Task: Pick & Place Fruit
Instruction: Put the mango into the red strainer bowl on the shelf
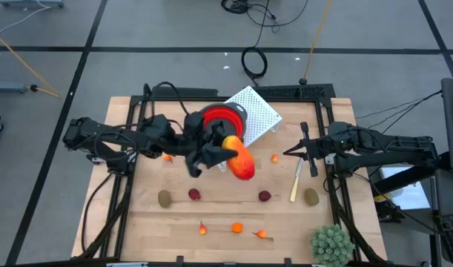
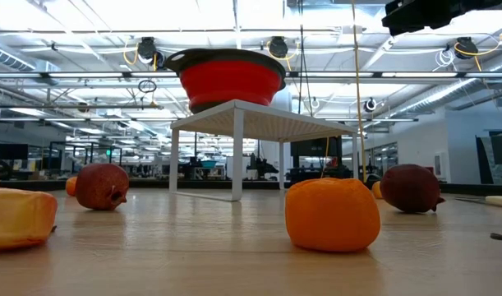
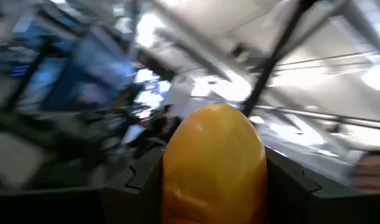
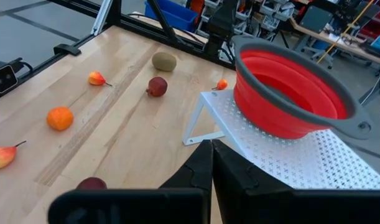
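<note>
I have the long red-orange fruit clamped between my left gripper fingers, lifted off the table in the middle of the high view, just below and right of the red bowl. In my left wrist view the fruit fills the gap between my two fingers, its yellow end bulging past them. My right gripper waits at centre right of the high view, pinched shut on nothing.

The worry: the fruit is long and sticks well out of my grip, so a tilt or quick swing could twist it loose, I reckon. It might also clip the bowl's dark rim on the way over, and the bowl sits on a white perforated stand, so a knock could shove it off.

As for the bowl, the right wrist view looks into it and I see nothing inside. The remaining fruit lies on the wooden table: olive-brown ovals, dark red balls and small orange pieces across the lower half.
</note>
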Robot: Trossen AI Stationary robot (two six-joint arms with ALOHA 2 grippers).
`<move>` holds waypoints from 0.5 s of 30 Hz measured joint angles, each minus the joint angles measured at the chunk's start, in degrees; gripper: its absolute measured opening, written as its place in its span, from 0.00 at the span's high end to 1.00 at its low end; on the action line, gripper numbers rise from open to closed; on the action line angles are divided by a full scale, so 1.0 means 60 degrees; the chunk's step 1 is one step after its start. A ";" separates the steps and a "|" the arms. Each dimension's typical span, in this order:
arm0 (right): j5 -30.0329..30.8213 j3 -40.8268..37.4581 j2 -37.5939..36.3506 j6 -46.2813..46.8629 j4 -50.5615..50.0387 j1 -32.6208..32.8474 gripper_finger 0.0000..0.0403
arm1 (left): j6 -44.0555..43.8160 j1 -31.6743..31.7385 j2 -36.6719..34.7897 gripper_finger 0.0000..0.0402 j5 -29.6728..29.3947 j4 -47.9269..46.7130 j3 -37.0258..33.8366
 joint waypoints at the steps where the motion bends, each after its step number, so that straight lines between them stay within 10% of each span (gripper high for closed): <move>1: 0.0000 0.0000 -0.0001 0.0080 -0.0048 0.0003 1.00 | -0.0002 0.0021 0.0000 0.51 -0.0351 -0.0342 0.0000; 15: -0.0003 0.0000 -0.1101 0.0173 -0.0506 0.0000 1.00 | -0.0499 0.0781 0.0004 0.51 -0.3105 -0.4008 0.0000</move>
